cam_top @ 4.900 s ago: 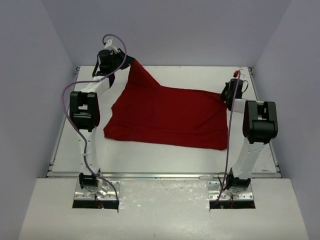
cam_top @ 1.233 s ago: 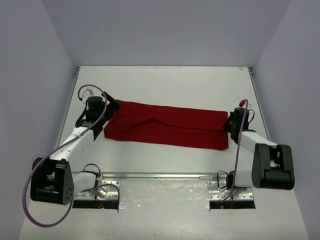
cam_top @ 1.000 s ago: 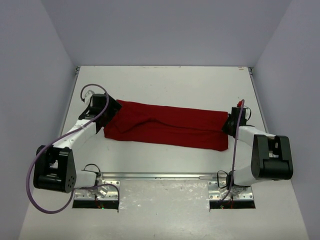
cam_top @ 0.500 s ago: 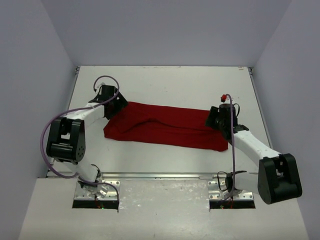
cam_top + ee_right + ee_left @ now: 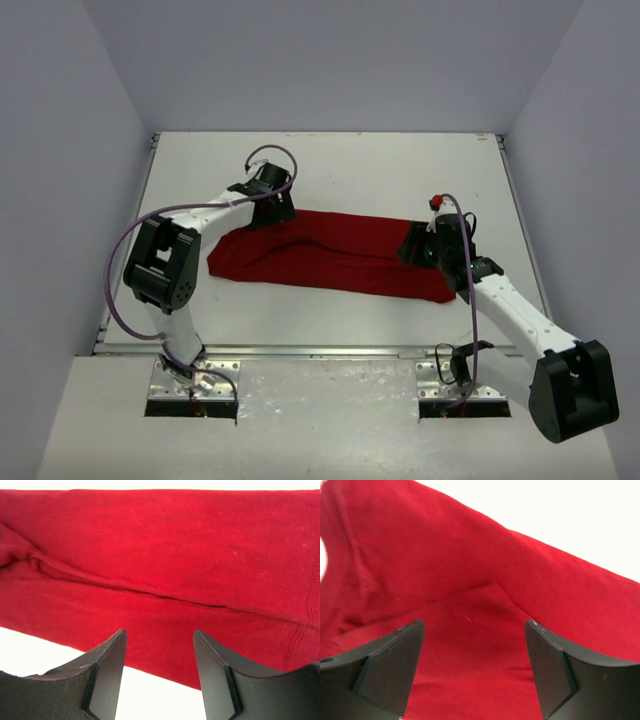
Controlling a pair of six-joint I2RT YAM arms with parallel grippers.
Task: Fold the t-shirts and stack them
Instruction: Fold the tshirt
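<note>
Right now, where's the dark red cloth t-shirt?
Top view: the dark red cloth t-shirt lies mid-table as a long folded band, its ends by the left gripper and right gripper.

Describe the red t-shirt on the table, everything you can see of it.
The t-shirt is plain dark red cloth, soft and matte, folded lengthwise into a long band lying flat on the white table, running left to right. A fold seam runs along it; the left end is bunched, and a stitched hem shows at one edge. The left pincer and right pincer hang open over its ends, gripping nothing.
</note>
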